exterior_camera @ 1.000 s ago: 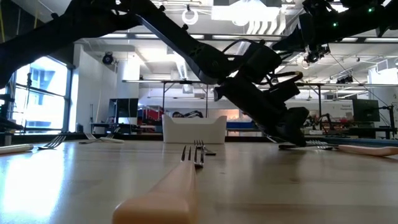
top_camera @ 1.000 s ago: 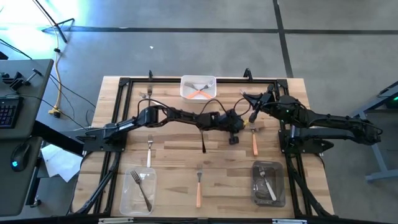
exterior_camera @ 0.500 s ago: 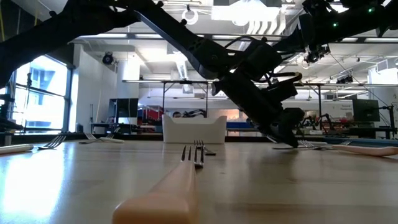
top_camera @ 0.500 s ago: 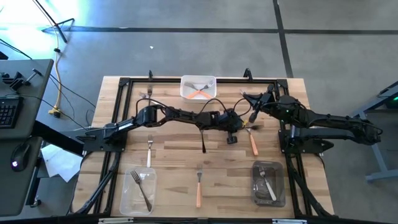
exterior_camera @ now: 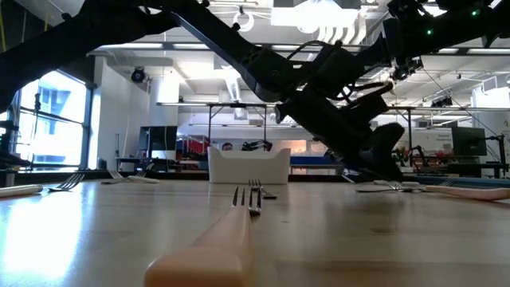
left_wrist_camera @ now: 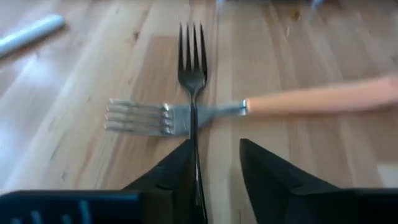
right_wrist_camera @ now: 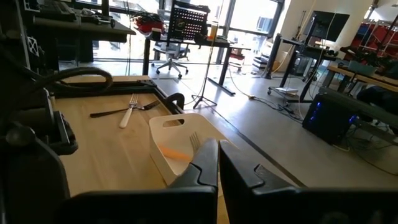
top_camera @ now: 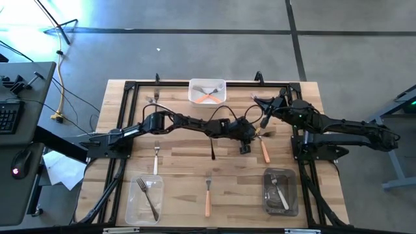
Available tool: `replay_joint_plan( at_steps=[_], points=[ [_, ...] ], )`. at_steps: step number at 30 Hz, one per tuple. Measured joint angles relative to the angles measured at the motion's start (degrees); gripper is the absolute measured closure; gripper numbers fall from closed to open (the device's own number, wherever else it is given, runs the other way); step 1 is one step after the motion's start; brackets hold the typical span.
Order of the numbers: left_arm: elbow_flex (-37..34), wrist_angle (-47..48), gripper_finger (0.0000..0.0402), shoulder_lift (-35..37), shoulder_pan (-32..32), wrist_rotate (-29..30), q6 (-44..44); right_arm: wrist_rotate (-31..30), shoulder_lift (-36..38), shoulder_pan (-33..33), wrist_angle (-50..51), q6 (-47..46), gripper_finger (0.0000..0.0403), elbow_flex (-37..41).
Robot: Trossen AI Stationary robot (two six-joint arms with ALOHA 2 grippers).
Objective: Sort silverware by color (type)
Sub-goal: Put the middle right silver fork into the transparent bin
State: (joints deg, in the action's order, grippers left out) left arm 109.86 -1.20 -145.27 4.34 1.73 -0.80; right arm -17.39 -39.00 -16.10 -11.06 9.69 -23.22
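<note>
An all-metal fork (left_wrist_camera: 192, 68) lies on the table, its neck crossing the head (left_wrist_camera: 140, 118) of an orange-handled fork (left_wrist_camera: 323, 99). My left gripper (left_wrist_camera: 214, 144), reaching across to right of the table's middle (top_camera: 244, 144), stands open with the metal fork's handle running between its fingers. My right gripper (right_wrist_camera: 217, 155) is shut and waits near the far right (top_camera: 259, 104), touching nothing. Other forks lie loose: a dark one (top_camera: 212, 149), a white-handled one (top_camera: 156, 157) and an orange-handled one (top_camera: 207, 195). My left gripper stands open around the metal fork's handle (left_wrist_camera: 195, 158), which runs along the fingers close to one finger's inner side; whether it touches that finger I cannot tell. The fork lies flat, its neck resting on the orange fork's head.
A white tray (top_camera: 207, 83) at the far edge holds two crossed orange-handled forks. A clear tray (top_camera: 133, 205) at the near left and a dark tray (top_camera: 291, 195) at the near right each hold forks. Two more forks (right_wrist_camera: 127, 109) lie at the far left.
In the low view my left gripper's end has risen a little off the table top and tipped upward. The orange-handled fork under the metal one has turned a little; the loose forks on the table have kept their places.
</note>
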Motion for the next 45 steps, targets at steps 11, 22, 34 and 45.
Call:
replay_joint_plan(
  at_steps=[11,22,34,45],
  points=[
    [0.1,-1.9,0.0258,-0.3,1.7,-1.5,0.7,0.0,0.0,0.0,0.0,0.3,0.0402,0.0],
    [0.3,-2.7,0.027,-3.5,1.6,-1.3,0.5,0.3,0.0,0.0,-0.2,0.2,0.0402,0.0],
    [0.5,1.3,0.039,-3.5,1.8,-1.2,-2.2,0.3,0.0,0.0,0.0,0.4,0.0402,0.0],
    [0.2,7.3,0.0397,-0.8,1.2,1.3,-3.5,0.2,0.1,0.0,0.6,0.7,0.0402,0.0]
  ],
)
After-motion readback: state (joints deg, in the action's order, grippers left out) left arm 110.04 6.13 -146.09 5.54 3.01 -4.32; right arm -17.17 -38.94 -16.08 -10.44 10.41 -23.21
